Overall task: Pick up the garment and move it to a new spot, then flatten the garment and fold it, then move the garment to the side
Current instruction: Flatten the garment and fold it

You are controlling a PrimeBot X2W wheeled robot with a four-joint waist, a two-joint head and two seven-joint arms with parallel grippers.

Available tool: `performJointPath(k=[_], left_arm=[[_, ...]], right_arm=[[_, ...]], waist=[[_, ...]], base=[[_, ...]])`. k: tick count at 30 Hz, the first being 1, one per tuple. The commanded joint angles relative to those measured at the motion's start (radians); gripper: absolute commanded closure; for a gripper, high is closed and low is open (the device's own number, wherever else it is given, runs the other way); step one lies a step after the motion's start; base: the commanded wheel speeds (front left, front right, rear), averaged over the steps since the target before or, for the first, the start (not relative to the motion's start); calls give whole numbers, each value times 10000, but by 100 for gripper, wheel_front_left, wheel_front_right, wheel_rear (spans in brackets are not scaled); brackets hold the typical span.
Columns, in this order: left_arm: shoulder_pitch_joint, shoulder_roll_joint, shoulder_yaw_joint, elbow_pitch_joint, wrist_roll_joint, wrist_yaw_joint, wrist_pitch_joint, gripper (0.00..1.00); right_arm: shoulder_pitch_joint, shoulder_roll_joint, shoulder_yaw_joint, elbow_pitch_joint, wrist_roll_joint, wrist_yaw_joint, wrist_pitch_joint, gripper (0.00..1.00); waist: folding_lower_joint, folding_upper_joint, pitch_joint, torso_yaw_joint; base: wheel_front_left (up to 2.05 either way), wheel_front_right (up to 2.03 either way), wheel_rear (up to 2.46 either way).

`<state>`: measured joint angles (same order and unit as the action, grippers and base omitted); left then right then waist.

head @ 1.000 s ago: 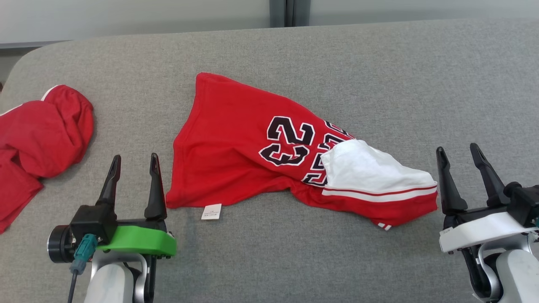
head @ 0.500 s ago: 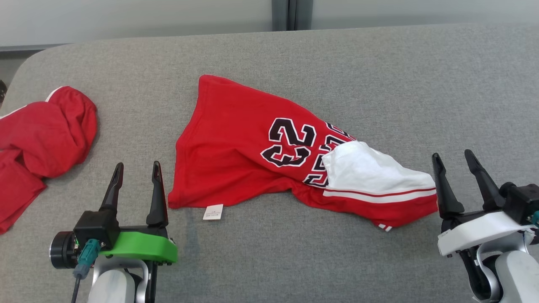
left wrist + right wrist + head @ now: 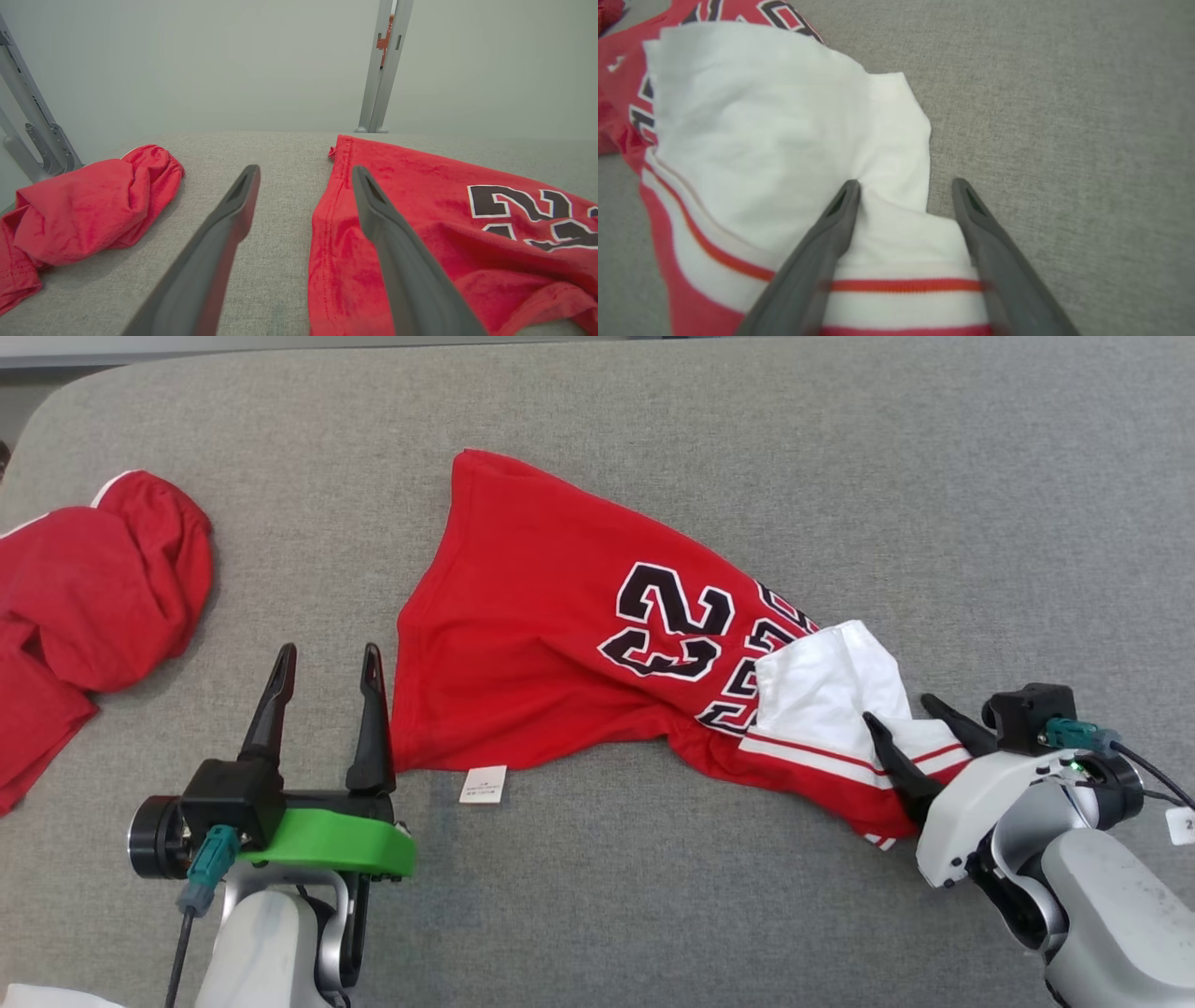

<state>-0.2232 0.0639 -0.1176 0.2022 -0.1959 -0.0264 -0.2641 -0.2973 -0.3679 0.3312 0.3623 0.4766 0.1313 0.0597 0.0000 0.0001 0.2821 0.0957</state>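
Observation:
The garment (image 3: 551,644) is a red jersey with black numbers, lying crumpled on the grey table, its white sleeve (image 3: 822,686) at the right end. My right gripper (image 3: 898,709) stands open over that sleeve's striped cuff. In the right wrist view the right gripper (image 3: 904,184) straddles the white sleeve (image 3: 761,126), one finger (image 3: 840,210) pressing a dimple into the cloth. My left gripper (image 3: 329,653) is open beside the jersey's lower left hem. In the left wrist view the left gripper (image 3: 304,169) holds nothing, and one finger lies over the garment (image 3: 420,210) at its hem.
A second red garment (image 3: 93,588) lies bunched at the table's left edge, also seen as a red heap (image 3: 93,200) from the left wrist. A white label (image 3: 484,784) sticks out of the jersey's hem. The grey table (image 3: 980,476) stretches back and right. A metal post (image 3: 385,65) stands behind it.
The head camera has tilted down. My right gripper has moved down and slightly left, from beside the jersey onto the white sleeve's cuff. The left gripper has edged closer to the hem.

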Motion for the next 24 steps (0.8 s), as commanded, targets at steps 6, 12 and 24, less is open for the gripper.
performJointPath(k=[6,12,24], left_arm=[[-298,-46,-15,92,-110,-6,-3,0],[-337,-74,4,116,-112,10,-3,0],[-279,-107,69,41,-137,40,-3,0]], right_arm=[[-812,-195,528,1140,683,-12,128,100],[-1469,-611,480,1443,1103,-16,-612,100],[-3195,-1063,157,1453,616,-12,-2819,100]], waist=[[0,-1,249,213],[0,-1,157,265],[0,-1,62,118]], base=[[0,0,0],[0,0,0],[0,0,0]])
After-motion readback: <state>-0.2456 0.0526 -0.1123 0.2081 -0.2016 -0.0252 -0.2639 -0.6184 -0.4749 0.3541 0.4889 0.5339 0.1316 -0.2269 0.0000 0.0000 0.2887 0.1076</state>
